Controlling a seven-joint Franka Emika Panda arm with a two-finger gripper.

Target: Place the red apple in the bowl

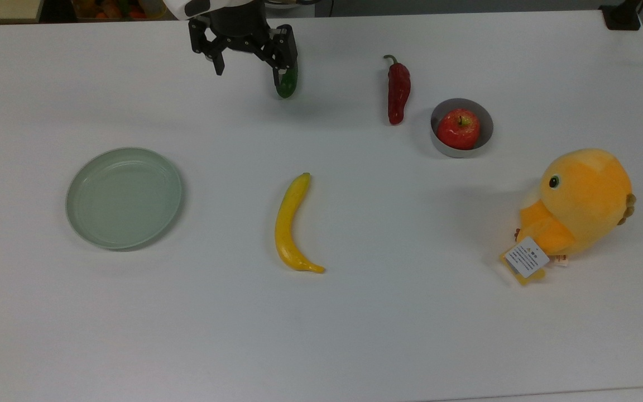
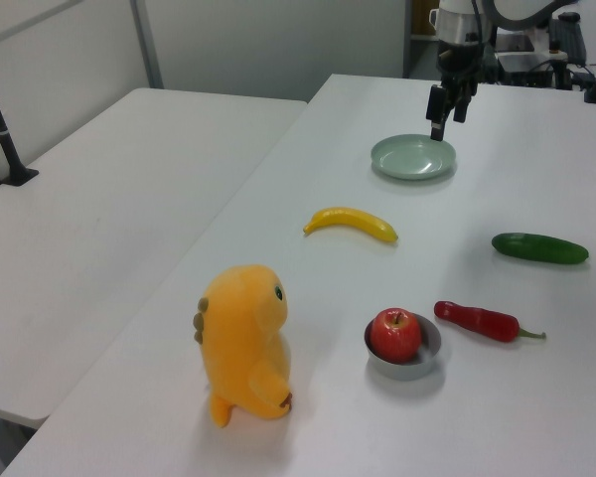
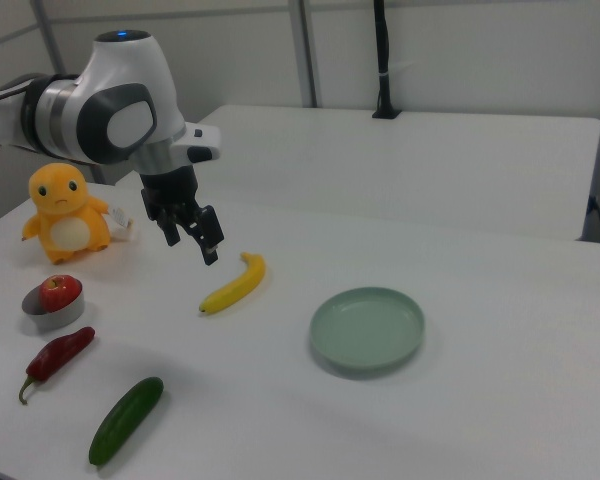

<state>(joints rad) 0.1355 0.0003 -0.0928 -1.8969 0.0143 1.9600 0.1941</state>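
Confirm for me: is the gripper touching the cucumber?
Apart. In the right view the gripper hangs in the air, open and empty, while the cucumber lies on the table well below and nearer the camera, with bare table between them.

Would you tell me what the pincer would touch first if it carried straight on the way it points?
It points downward, so the pincer would probably meet the bare table first, somewhere between the cucumber and the plate; depth leaves the spot uncertain.

Red apple [image 1: 459, 128] sitting inside the grey bowl [image 1: 440, 148] on the white tabletop [image 1: 355, 335].
The gripper [image 1: 247, 64] hangs with jaws spread near the top view's upper edge, partly covering a green cucumber [image 1: 286, 86]; chili pepper [image 1: 398, 92] lies just beside the bowl.
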